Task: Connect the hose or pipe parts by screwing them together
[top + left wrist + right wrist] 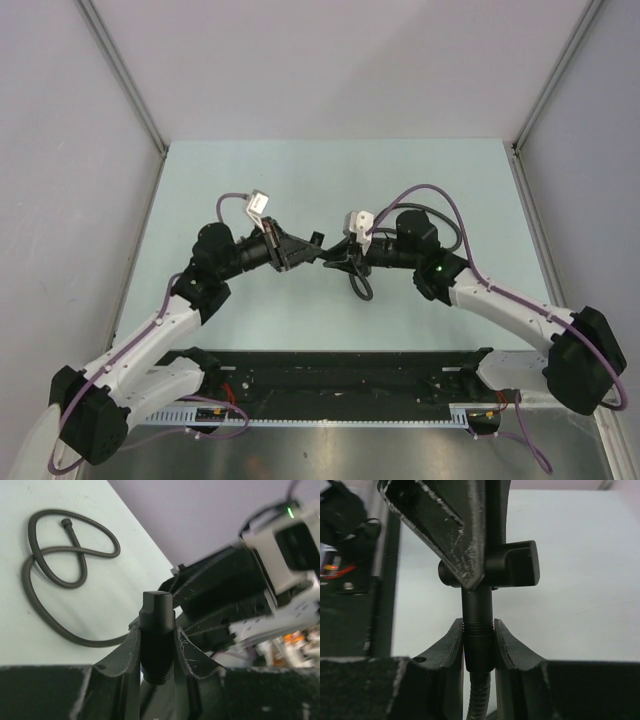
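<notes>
My left gripper is shut on a short black pipe part with a thread at its lower end. In the right wrist view this part shows a crosswise head, pinched by the left fingers. My right gripper is shut on the hose's black end fitting, which meets the pipe part's stem at a threaded band. The corrugated dark hose runs down from the fitting and lies looped on the table, its free end fitting resting there.
Both grippers meet above the middle of the pale green table. A black rail runs along the near edge between the arm bases. Purple cables with white connector blocks arch over the wrists. Grey walls enclose three sides.
</notes>
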You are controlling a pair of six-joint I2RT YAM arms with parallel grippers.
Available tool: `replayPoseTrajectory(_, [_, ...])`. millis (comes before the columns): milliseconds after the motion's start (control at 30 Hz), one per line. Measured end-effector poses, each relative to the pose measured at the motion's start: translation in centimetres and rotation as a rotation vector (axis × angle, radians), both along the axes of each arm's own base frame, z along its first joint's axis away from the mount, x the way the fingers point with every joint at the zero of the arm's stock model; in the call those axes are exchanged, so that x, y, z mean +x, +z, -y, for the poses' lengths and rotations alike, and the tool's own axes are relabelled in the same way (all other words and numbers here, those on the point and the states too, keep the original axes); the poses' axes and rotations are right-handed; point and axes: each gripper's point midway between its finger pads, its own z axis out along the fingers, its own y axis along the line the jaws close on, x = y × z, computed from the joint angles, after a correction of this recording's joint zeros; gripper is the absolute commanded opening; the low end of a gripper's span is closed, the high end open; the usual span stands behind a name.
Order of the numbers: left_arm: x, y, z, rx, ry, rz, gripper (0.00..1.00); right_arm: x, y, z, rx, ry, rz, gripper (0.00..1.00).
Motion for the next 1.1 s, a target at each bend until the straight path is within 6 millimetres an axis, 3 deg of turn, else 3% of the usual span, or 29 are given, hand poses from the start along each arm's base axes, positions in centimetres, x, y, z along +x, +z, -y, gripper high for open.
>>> replayPoseTrajectory(167, [-1.1,-1.6,0.4,0.117,-0.108,0.309,0.0,-1.3,-2.2,0.2,0.026,0.17,-0.266,0.0])
replayPoseTrajectory(200, [-1.2,-1.8,0.4,0.14,-0.124,0.363,0.0,-1.5,-2.4,0.2,0.03,0.196,-0.309,0.04])
replayPoseTrajectory(233, [-1.2,-1.9,0.4,0.153,-0.13,0.393,0.0,-1.6,-2.6,0.3,0.032,0.21,-0.34,0.1])
replayPoseTrajectory(267, [-1.1,-2.1,0.5,0.169,-0.137,0.427,0.0,-1.7,-2.7,0.4,0.036,0.223,-0.374,0.29])
replayPoseTrajectory(333, [-0.9,-2.1,0.5,0.179,-0.137,0.449,0.0,-1.5,-2.8,0.5,0.04,0.217,-0.412,0.48])
replayPoseTrajectory(367, [-0.8,-2.2,0.5,0.181,-0.133,0.451,0.0,-1.4,-2.7,0.5,0.04,0.204,-0.425,0.65])
replayPoseTrajectory(433, [-0.3,-2.3,0.3,0.187,-0.106,0.441,0.0,-0.9,-2.7,1.1,0.034,0.14,-0.445,0.7])
replayPoseTrajectory(500, [0.6,-2.2,-0.1,0.18,-0.037,0.39,0.0,-0.1,-2.0,1.8,0.037,0.057,-0.415,0.84])
replayPoseTrajectory(633, [1.6,-2.0,-1.1,0.132,0.092,0.221,0.0,1.5,0.9,3.4,0.065,-0.127,-0.267,0.92])
replayPoseTrajectory(800, [2.1,-0.4,-1.9,0.029,0.215,-0.076,0.0,1.2,4.4,3.7,0.067,-0.261,-0.008,1.0])
replayPoseTrajectory(933, [2.0,1.5,-1.8,-0.09,0.243,-0.296,0.0,-0.8,5.2,2.3,0.015,-0.258,0.192,1.0])
replayPoseTrajectory(1100, [1.1,1.0,-1.4,-0.174,0.239,-0.539,0.01,-2.6,5.0,1.4,-0.069,-0.253,0.408,1.0])
